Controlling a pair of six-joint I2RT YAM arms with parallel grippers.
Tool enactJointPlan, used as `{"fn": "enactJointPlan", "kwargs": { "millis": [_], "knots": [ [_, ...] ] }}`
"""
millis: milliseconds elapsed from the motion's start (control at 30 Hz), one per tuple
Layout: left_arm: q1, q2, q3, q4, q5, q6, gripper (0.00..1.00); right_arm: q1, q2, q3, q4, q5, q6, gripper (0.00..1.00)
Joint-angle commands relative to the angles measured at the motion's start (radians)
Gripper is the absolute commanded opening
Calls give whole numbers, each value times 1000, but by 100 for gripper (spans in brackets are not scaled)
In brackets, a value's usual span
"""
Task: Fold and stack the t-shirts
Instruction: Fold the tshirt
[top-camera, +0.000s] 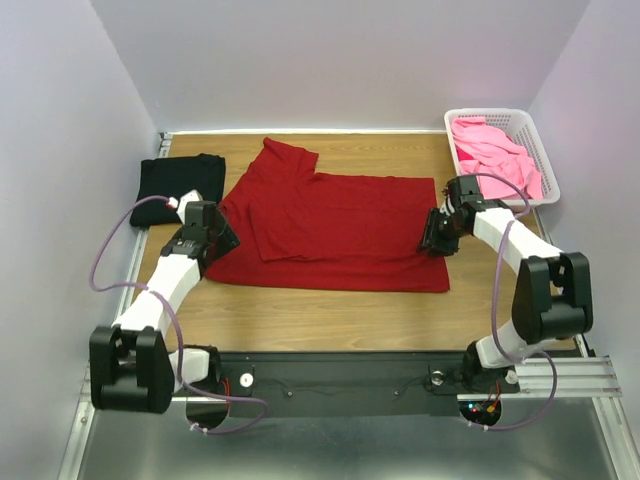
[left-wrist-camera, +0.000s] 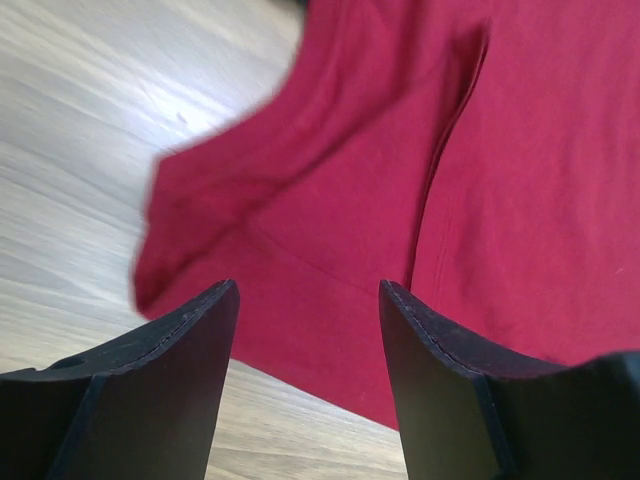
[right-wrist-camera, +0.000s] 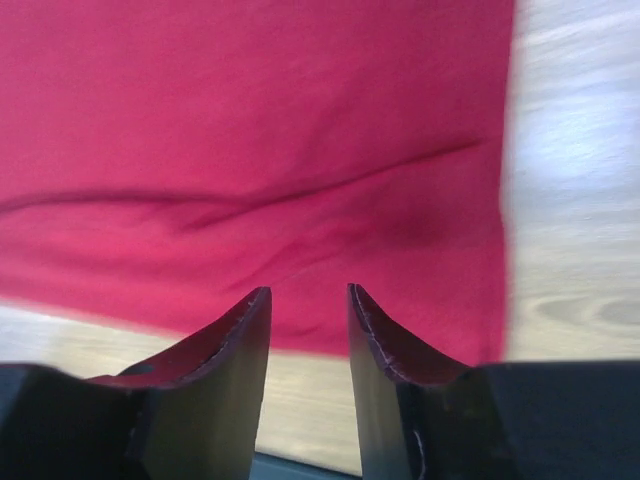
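A dark red t-shirt (top-camera: 335, 228) lies spread on the wooden table, its upper part folded over itself. A folded black t-shirt (top-camera: 178, 184) rests at the far left. Bright pink t-shirts (top-camera: 495, 152) fill the white basket. My left gripper (top-camera: 224, 237) hovers at the red shirt's left edge, open and empty; in the left wrist view the shirt (left-wrist-camera: 420, 170) lies beyond the gripper (left-wrist-camera: 308, 292). My right gripper (top-camera: 432, 243) sits at the shirt's right edge, open with nothing between its fingers; the right wrist view shows the shirt (right-wrist-camera: 250, 150) ahead of the gripper (right-wrist-camera: 309, 292).
The white lattice basket (top-camera: 538, 150) stands at the back right corner. Bare wood (top-camera: 330, 315) runs along the front of the table between the arm bases. White walls close in the left, back and right sides.
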Motion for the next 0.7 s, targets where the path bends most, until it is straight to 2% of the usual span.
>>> {"fn": "enactJointPlan", "kwargs": {
  "millis": [0, 67, 200, 300, 400, 600, 667],
  "knots": [
    [-6, 50, 12, 51, 2, -37, 69, 4, 23, 55, 84, -23, -43, 41],
    [-6, 46, 5, 69, -7, -15, 69, 64, 20, 90, 99, -23, -111, 43],
    [-5, 64, 2, 68, -29, 18, 70, 310, 72, 162, 160, 45, -215, 57],
    [-6, 73, -15, 71, -13, 15, 67, 433, 129, 240, 234, 81, -261, 63],
    [-5, 86, -56, 80, -16, 6, 54, 603, 263, 358, 281, 101, -327, 63],
    [18, 112, -110, 109, 13, -6, 52, 759, 479, 613, 288, 86, -431, 55],
    [59, 119, -115, 106, 19, -12, 52, 799, 540, 696, 289, 86, -451, 53]
  ]
}}
